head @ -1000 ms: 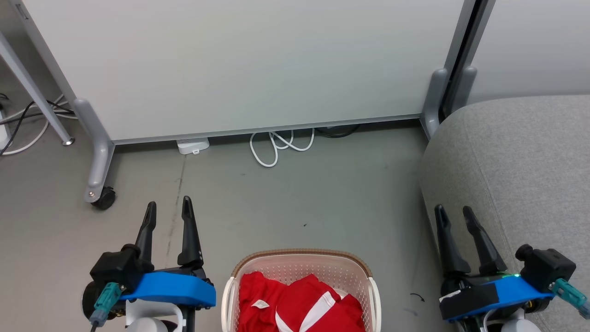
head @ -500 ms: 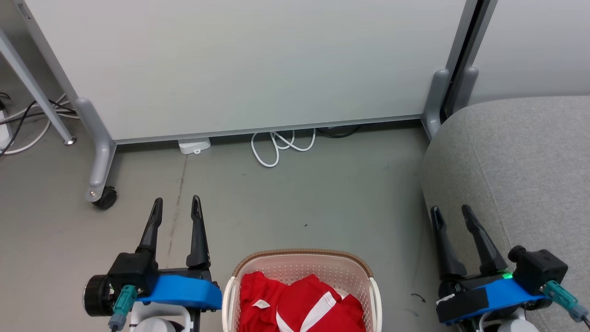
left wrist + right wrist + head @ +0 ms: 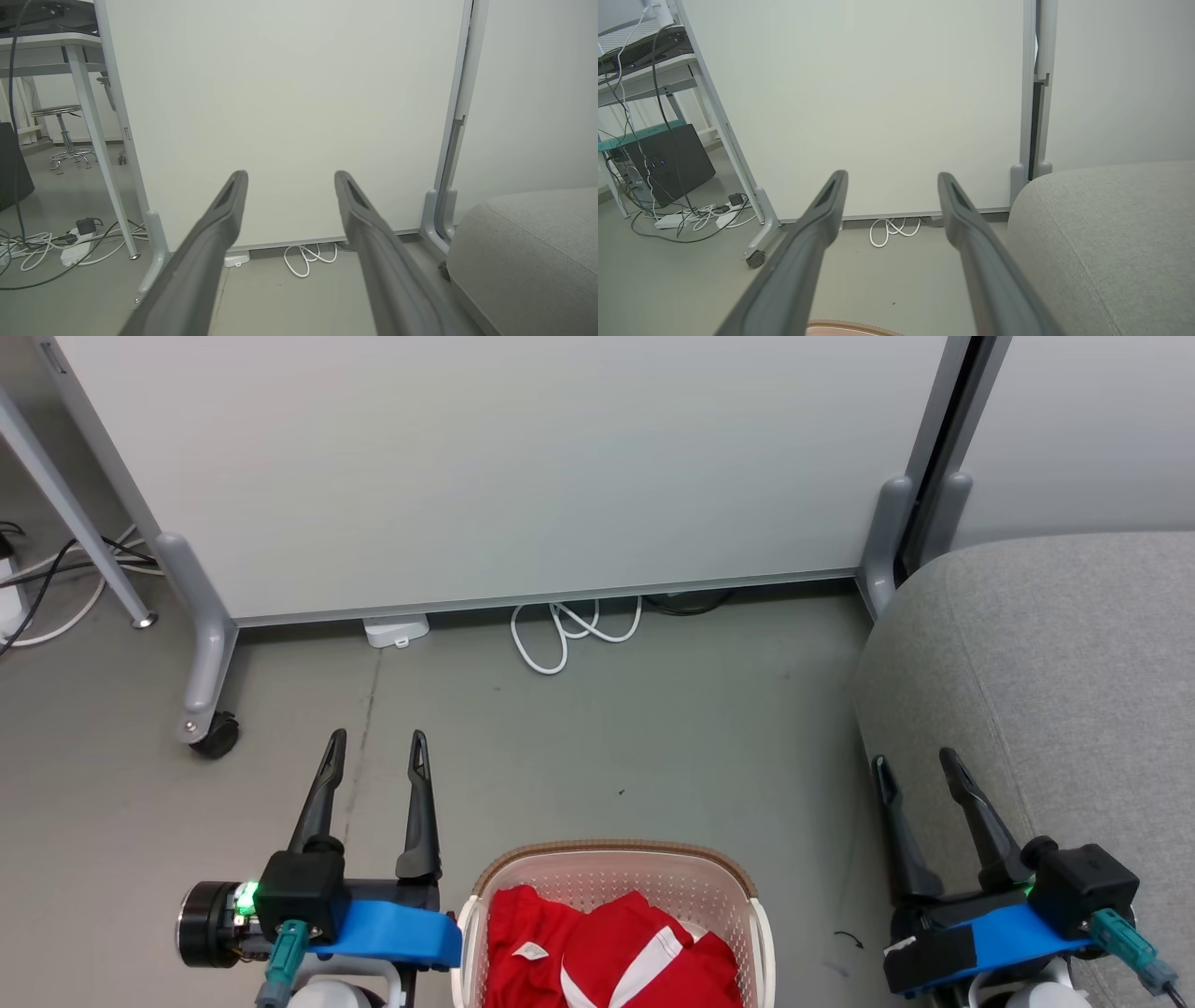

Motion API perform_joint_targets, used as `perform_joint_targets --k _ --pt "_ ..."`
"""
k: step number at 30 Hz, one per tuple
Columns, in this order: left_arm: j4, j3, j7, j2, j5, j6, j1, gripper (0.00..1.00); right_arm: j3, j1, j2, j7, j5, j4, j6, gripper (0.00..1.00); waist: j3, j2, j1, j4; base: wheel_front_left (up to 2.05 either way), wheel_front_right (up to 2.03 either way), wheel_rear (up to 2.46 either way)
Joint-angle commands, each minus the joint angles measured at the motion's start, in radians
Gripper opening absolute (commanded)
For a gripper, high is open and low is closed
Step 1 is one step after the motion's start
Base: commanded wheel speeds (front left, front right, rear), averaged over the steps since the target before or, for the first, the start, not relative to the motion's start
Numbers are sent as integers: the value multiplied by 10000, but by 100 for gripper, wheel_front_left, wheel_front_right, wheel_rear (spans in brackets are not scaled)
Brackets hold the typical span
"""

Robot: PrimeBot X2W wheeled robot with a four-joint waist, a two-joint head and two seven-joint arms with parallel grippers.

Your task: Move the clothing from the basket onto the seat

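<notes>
Left gripper [image 3: 378,737] and right gripper [image 3: 913,759] are hovering, jaws spread and empty. Basket [image 3: 616,847] holding clothing [image 3: 597,943] is sitting between them; seat [image 3: 1055,663] is lying just right of right jaws.

So the left gripper [image 3: 378,737] and right gripper [image 3: 913,758] each have two long tapered black fingers [image 3: 322,803] on a bright blue bracket [image 3: 397,933], with a boxy black camera housing [image 3: 303,894], a teal cable plug [image 3: 285,954] and a tiny green light [image 3: 245,896], plus black tape [image 3: 934,957] on the right one.
</notes>
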State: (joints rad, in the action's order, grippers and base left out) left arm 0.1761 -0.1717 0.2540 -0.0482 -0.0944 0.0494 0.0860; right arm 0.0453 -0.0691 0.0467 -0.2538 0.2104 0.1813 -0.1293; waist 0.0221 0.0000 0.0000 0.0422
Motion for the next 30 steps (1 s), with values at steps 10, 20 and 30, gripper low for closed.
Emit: perform_joint_targets --k 10,20,30 --pt "7 -89 118 -35 347 91 150 100 -52 -117 63 -124 -425 131 -24 100 51 0 0 19 0 0 0" --pt "72 -55 118 -35 313 72 159 100 -119 -122 63 -124 -447 238 -24 100 64 0 0 -10 0 0 0" --pt "123 -74 118 -35 264 55 191 100 -133 -134 63 -124 -395 298 -24 100 99 0 0 -7 0 0 0"
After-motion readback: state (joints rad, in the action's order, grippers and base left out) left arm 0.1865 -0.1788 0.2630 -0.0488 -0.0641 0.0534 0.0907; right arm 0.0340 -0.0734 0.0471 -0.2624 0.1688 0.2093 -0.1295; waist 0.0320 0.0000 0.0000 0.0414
